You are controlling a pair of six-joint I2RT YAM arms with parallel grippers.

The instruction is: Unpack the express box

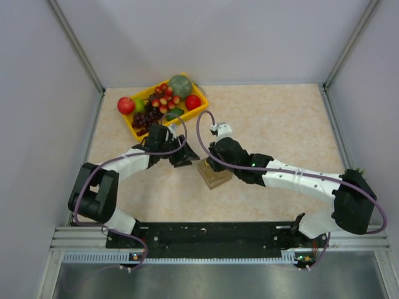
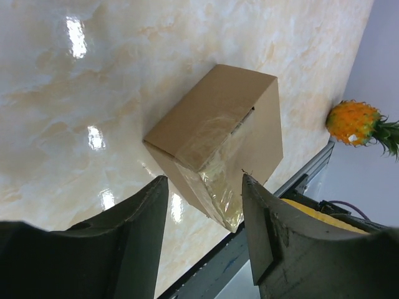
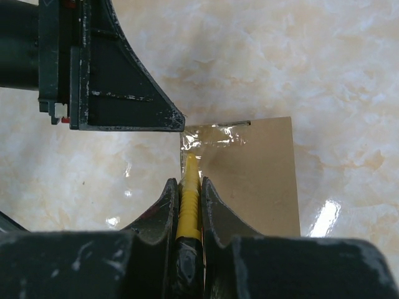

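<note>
The express box (image 1: 216, 176) is a small brown cardboard box on the table, its seam sealed with clear tape (image 3: 212, 136). It also shows in the left wrist view (image 2: 218, 134) and the right wrist view (image 3: 255, 180). My right gripper (image 3: 188, 184) is shut on a yellow ribbed cutter (image 3: 189, 196) whose tip touches the taped corner of the box. In the top view the right gripper (image 1: 209, 163) hovers over the box's left edge. My left gripper (image 1: 182, 157) is open and empty just left of the box, and the taped corner lies between its fingers (image 2: 149, 212).
A yellow tray (image 1: 201, 109) of fruit stands behind the left arm. A small pineapple (image 2: 353, 121) lies beyond the box near the table's right edge. One dark left finger (image 3: 124, 93) sits close to the cutter tip.
</note>
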